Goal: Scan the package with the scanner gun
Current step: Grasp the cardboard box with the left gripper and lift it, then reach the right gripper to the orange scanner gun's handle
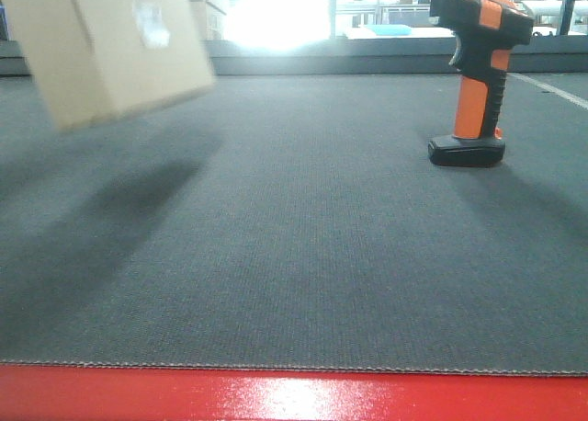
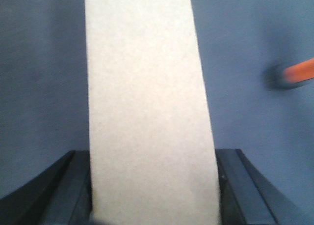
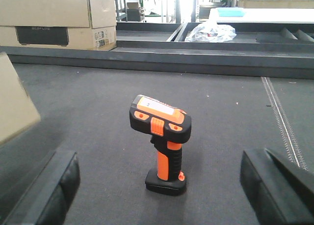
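Two arms are sharing this job. The left end effector (image 2: 153,188) is pinching the package (image 2: 147,97), a plain brown box, squeezing it from both sides. In the front view the package is hanging in the air over the left part of the dark grey worktop (image 1: 294,256), tipping a little, and it is not touching the worktop at all. A white patch (image 1: 152,21) is showing on one side of it, but it is too blurry to tell if that is the label. The scanner gun (image 3: 164,136) is standing upright on its small black foot, well apart from the package, over on the right. The right end effector (image 3: 162,188) is spread wide and is holding nothing, and the scanner gun is sitting out in front of it, not touching it. A few things could be going wrong from here. The package is looking smooth, so it could be slipping out of the squeeze if the left arm is swinging too fast. The scanner gun is tall with a small foot, so a bump from the right end effector could be knocking it over. If the label is facing away, the scan would probably be failing.
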Robot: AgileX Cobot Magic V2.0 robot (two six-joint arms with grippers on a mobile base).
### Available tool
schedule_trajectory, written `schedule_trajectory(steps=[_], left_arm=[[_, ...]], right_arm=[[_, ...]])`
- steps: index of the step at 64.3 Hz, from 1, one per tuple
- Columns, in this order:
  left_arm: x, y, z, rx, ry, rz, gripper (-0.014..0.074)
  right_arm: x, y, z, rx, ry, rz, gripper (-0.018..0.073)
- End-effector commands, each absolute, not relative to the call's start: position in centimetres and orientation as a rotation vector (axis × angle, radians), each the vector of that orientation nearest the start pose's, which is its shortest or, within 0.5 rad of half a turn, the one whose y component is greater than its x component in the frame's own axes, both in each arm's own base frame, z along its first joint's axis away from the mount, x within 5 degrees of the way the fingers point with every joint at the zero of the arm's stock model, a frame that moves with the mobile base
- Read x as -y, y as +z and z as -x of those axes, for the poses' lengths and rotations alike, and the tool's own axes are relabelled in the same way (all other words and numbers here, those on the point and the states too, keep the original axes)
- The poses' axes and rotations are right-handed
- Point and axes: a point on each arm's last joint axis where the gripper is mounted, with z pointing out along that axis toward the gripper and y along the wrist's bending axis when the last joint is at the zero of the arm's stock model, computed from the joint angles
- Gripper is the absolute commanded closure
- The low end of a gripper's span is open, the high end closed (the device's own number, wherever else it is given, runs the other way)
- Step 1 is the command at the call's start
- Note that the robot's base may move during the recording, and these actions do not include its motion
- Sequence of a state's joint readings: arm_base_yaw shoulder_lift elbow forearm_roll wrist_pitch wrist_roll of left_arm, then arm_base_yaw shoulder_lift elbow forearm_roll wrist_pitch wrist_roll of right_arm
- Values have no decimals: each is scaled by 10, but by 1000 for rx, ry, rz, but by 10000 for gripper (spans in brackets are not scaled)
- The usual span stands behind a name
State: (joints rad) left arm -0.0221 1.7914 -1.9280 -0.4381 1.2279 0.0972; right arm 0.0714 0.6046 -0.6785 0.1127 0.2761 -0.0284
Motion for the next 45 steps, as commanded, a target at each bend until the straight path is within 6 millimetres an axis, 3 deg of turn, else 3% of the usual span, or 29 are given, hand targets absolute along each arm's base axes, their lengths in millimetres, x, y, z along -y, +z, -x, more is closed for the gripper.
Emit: schedule_trajectory(steps=[1,9,19,35,45], left_arm=[[27,405,-380,-2452,-682,-52,707],[6,392,-381,-2484,-671,28,707],[-6,377,-383,-2521,-688,92,707],[-10,372,-394,-2417,-974,149,707],[-12,373,-395,-2405,-988,150,707]], right_arm=[[-12,365,-127,-1681,134,15,-10],[-12,361,-131,-1701,135,16,-10],[-13,358,-139,-1713,136,17,-10],[-20,347,-162,-1779,154,42,-10],[-20,340,-175,-1796,149,38,-10]])
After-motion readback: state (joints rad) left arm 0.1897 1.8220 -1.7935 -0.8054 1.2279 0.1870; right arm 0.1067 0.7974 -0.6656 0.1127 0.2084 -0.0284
